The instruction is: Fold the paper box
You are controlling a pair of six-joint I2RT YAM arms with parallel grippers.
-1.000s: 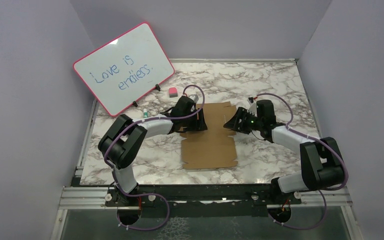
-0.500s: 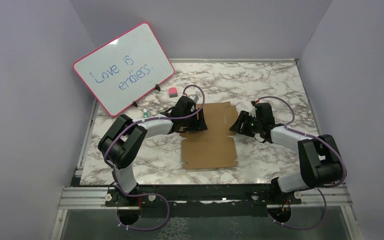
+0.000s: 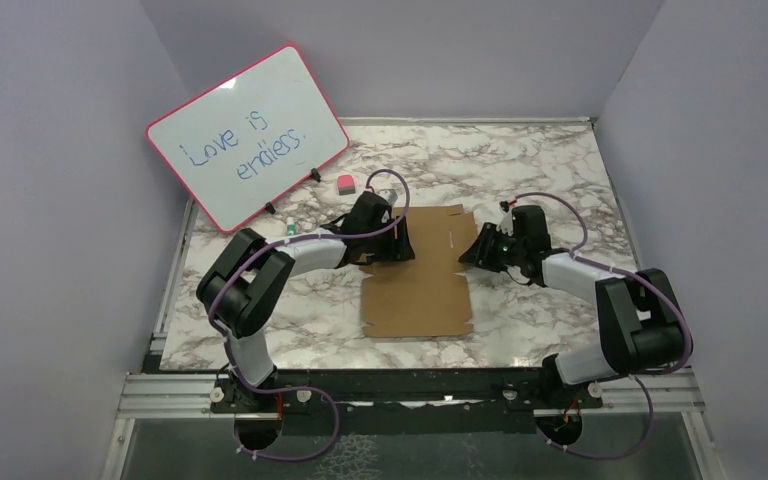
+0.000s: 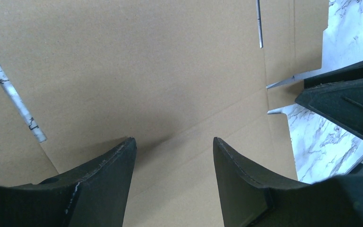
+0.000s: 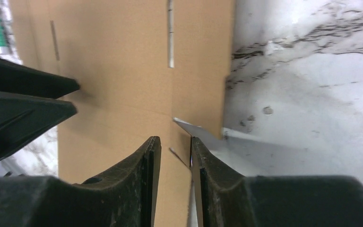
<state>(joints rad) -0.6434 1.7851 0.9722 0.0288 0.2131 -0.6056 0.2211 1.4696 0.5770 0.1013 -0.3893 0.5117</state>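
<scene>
The paper box (image 3: 418, 285) is a flat brown die-cut sheet lying on the marble table (image 3: 530, 170). My left gripper (image 3: 402, 245) rests over the sheet's far left part. In the left wrist view it (image 4: 172, 142) is open, tips on or just above the cardboard (image 4: 137, 71). My right gripper (image 3: 471, 252) is low at the sheet's right edge. In the right wrist view it (image 5: 175, 142) has a narrow gap between its jaws and straddles the edge of a side flap (image 5: 203, 71) by a notch. The flap lies under the fingers, not pinched.
A pink-rimmed whiteboard (image 3: 247, 135) leans at the back left. A pink eraser (image 3: 345, 183) and a small marker (image 3: 289, 229) lie near it, just behind my left arm. Walls close in the table on the left, back and right.
My right gripper has drawn back to the right and lowered, from over the sheet to its right edge. The left gripper and the sheet have stayed put.
</scene>
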